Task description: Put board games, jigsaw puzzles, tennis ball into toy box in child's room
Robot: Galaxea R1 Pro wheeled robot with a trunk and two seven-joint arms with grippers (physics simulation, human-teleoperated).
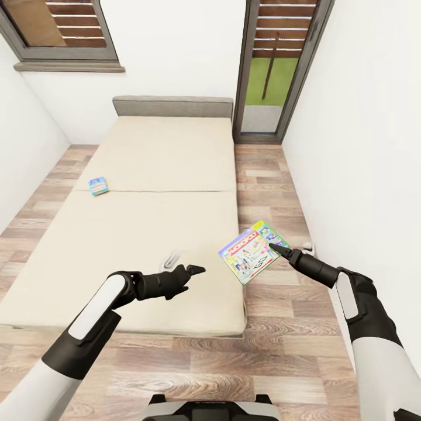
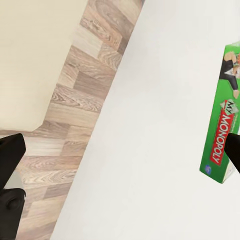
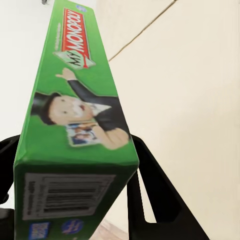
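Observation:
The green-edged Monopoly board game (image 1: pixel 252 251) hangs tilted in the air just off the bed's right edge, with my right gripper (image 1: pixel 273 249) shut on its near edge. In the right wrist view the Monopoly box (image 3: pixel 75 125) sits between both black fingers (image 3: pixel 150 190). A small blue board game (image 1: pixel 98 186) lies flat on the left side of the bed (image 1: pixel 158 158). My left gripper (image 1: pixel 196 270) hovers open and empty over the mattress's near right part, pointing at the Monopoly box (image 2: pixel 222 125). The table and toy box are out of view.
A white wall (image 1: pixel 362 146) runs close along my right, leaving a narrow strip of wood floor (image 1: pixel 263 175) beside the bed. A tall glass door (image 1: pixel 280 70) stands past the headboard. The small white object (image 1: pixel 308 245) by the wall is part of my right gripper.

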